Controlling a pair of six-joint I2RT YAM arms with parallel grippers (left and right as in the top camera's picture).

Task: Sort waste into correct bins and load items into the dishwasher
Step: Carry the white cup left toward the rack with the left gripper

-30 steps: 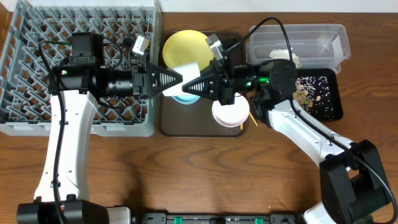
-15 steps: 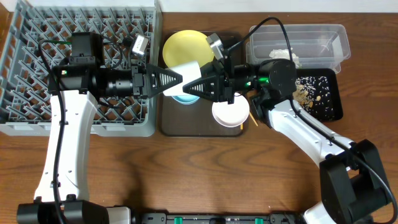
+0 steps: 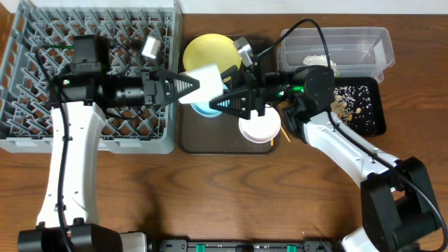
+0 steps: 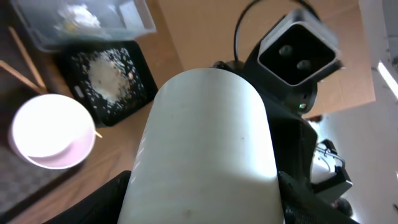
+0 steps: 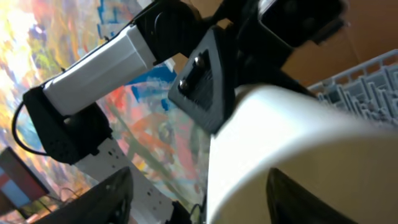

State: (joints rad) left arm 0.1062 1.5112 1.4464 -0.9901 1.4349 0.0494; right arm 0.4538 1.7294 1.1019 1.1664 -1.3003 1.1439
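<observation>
A white cup point(image 3: 205, 77) hangs above the brown tray, and my left gripper point(image 3: 190, 85) is shut on it from the left. In the left wrist view the cup point(image 4: 205, 143) fills the middle, with a black finger on each side of it. My right gripper point(image 3: 222, 94) stands open just right of the cup, its jaws spread wide of the rim point(image 5: 298, 143). The yellow plate point(image 3: 208, 50), light blue bowl point(image 3: 207, 110) and small white bowl point(image 3: 259, 127) lie below. Beside the white bowl a chopstick point(image 3: 283, 133) shows. The grey dish rack point(image 3: 84, 70) is at the left.
A dark brown serving tray point(image 3: 210, 140) holds the dishes. At the back right a clear tub point(image 3: 334, 47) contains crumpled white paper. Next to it a black tray point(image 3: 360, 108) carries grains and crumbs. Both arms meet over the middle of the table.
My right gripper has opened and let go of the white cup. The left gripper now holds the cup alone and has shifted it slightly left and back toward the rack.
</observation>
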